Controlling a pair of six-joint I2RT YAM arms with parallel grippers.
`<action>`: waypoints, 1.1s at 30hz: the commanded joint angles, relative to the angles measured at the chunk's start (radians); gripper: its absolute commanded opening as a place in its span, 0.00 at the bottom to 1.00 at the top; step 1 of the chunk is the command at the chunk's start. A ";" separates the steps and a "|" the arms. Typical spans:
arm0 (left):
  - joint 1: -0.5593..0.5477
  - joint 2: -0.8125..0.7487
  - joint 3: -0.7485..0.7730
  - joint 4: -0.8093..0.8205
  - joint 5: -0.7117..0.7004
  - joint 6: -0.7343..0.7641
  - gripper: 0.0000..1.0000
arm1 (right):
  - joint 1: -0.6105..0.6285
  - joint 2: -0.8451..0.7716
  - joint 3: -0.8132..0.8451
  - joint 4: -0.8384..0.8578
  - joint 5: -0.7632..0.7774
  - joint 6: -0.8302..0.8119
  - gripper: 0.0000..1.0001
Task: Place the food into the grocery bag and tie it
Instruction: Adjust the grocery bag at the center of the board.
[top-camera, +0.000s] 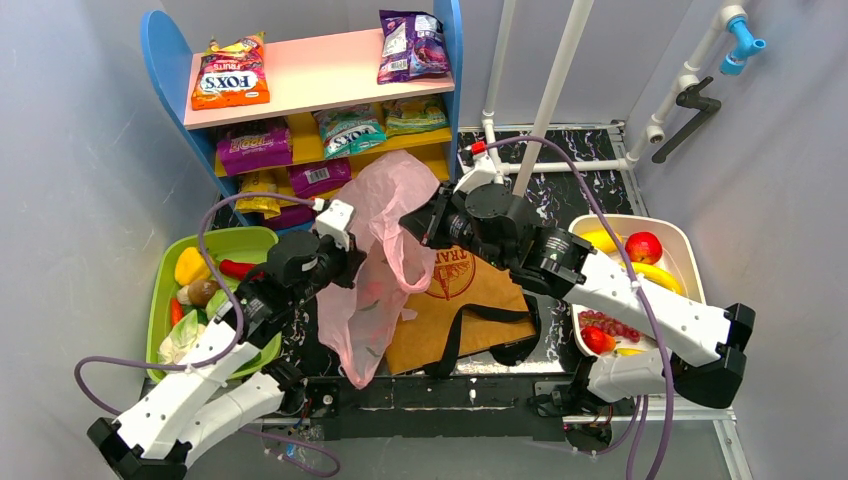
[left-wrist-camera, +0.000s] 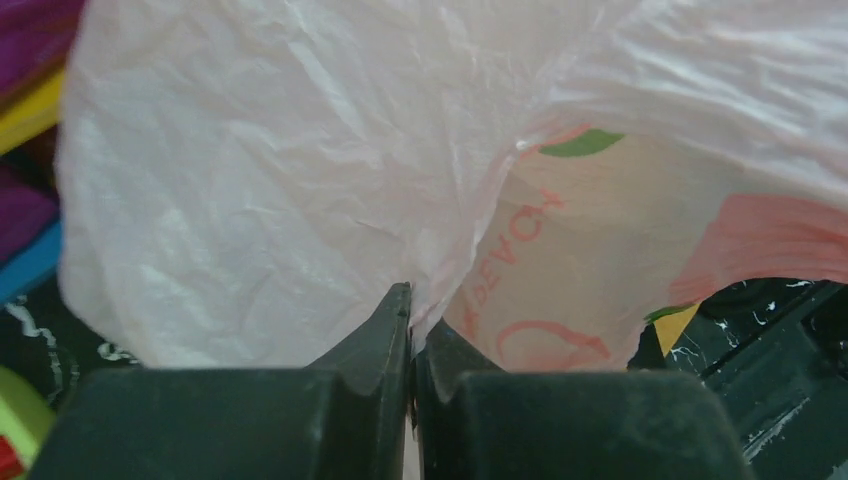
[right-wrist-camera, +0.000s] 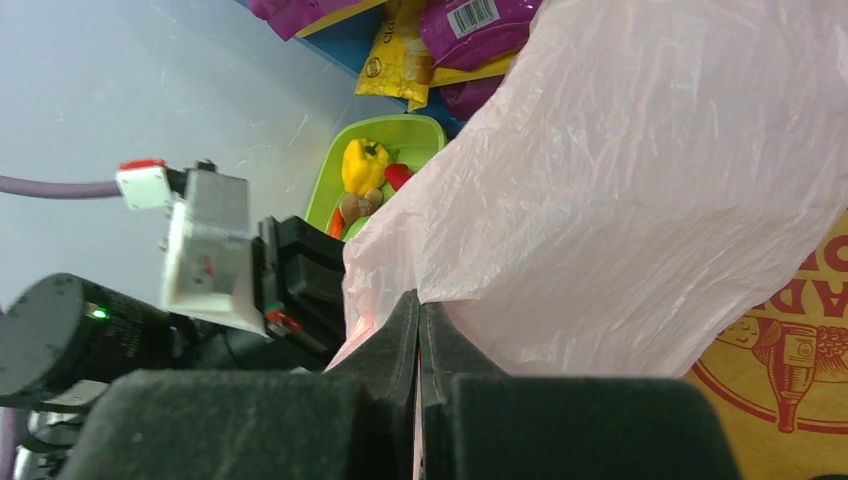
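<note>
Left jaws clamped on pink bag (top-camera: 385, 210) edge, right jaws clamped on another edge, bag hanging between them above brown paper bag (top-camera: 480, 300) on worktop (top-camera: 585, 190).

Lab mock-up of grocery shop: grey enclosure walls (top-camera: 90, 150), toy shelf (top-camera: 320, 70) of snack packets (top-camera: 230, 72), produce trays (top-camera: 225, 233).

The pink bag (top-camera: 380, 205) is empty and overlaps the paper bag (top-camera: 490, 292).

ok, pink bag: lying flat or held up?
Held up: left gripper and right gripper each pinch the pink bag; it drapes over the brown paper bag.
</note>
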 joint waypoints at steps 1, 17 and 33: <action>-0.007 0.004 0.203 -0.145 -0.084 -0.048 0.00 | -0.011 -0.059 -0.007 -0.011 0.017 -0.014 0.01; -0.010 0.065 0.561 -0.606 0.122 -0.315 0.00 | -0.033 0.062 0.117 -0.142 -0.212 0.003 0.01; -0.011 0.021 0.165 -0.331 0.010 -0.320 0.00 | -0.158 0.149 0.340 -0.294 -0.183 -0.246 0.37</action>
